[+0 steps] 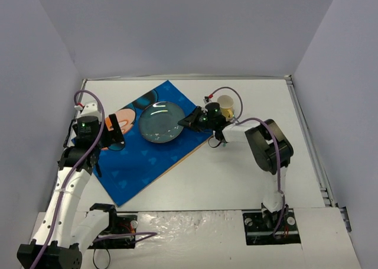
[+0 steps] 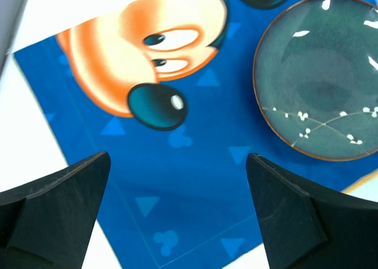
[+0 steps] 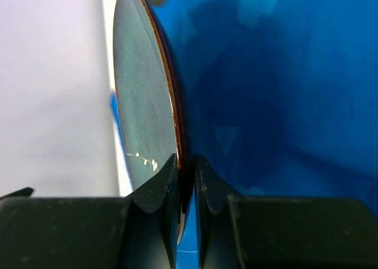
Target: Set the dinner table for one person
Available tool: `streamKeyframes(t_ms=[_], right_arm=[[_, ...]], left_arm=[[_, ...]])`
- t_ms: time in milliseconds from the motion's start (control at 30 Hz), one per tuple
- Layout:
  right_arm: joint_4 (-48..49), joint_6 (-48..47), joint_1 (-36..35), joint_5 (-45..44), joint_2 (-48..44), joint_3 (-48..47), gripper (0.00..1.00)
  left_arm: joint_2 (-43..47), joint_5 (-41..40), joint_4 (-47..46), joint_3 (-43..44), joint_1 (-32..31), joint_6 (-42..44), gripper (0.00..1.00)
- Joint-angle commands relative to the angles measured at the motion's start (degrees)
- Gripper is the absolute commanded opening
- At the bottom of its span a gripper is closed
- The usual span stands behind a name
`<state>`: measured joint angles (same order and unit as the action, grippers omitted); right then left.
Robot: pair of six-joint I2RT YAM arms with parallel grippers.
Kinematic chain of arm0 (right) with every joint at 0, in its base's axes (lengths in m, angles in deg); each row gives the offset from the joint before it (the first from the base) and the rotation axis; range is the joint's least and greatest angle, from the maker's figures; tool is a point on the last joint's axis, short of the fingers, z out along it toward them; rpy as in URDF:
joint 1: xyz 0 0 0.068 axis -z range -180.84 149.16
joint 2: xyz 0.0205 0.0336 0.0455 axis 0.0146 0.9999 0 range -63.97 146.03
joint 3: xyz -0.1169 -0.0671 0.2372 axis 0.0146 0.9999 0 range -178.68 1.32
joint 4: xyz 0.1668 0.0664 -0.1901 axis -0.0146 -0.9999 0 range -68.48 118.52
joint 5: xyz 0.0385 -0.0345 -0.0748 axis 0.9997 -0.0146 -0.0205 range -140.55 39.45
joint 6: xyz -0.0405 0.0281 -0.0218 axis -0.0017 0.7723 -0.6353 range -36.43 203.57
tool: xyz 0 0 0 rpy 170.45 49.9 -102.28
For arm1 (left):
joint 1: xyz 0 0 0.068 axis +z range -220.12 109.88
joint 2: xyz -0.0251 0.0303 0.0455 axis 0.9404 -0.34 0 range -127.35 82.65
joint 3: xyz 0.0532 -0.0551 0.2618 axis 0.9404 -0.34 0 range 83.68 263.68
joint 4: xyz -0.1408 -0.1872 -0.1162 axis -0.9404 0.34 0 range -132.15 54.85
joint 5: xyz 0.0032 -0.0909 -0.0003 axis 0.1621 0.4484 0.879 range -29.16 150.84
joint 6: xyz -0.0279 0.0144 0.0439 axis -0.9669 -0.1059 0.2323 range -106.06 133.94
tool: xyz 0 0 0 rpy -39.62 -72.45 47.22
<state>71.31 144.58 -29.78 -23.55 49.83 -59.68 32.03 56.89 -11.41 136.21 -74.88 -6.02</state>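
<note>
On the white dinner table [image 1: 236, 174] a blue cartoon-printed placemat [image 1: 147, 162] lies at an angle. A dark teal plate [image 1: 160, 122] with a brown rim is over the mat's far right part. My right gripper [image 1: 189, 120] is shut on the plate's right rim, and in the right wrist view the two fingers [image 3: 186, 162] pinch the rim of the plate [image 3: 144, 103] edge-on. My left gripper [image 1: 118, 133] hangs open over the mat's left side. Its wrist view shows only the placemat [image 2: 195, 180] between the gripper's tips [image 2: 177, 162], with the plate [image 2: 322, 74] off to the upper right.
A cream cup [image 1: 225, 103] stands on the table just behind the right wrist. Grey walls enclose the table on three sides, and a metal rim [image 1: 307, 139] runs along its right edge. The placemat's near corner reaches toward the left arm's base.
</note>
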Motion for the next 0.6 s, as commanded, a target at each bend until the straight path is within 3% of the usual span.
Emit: streamKeyframes(t_ms=[0,567], right_arm=[[12.4,0.3,-2.7,2.1,0.0,-8.4,0.0],[20.9,5.4,-6.0,3.9,10.4,-13.5,0.0]], left_arm=[[-0.4,-5.4,-1.8,-0.8,0.4,2.2,0.97],[-0.4,-5.3,-2.3,-0.9,0.4,2.2,0.97]])
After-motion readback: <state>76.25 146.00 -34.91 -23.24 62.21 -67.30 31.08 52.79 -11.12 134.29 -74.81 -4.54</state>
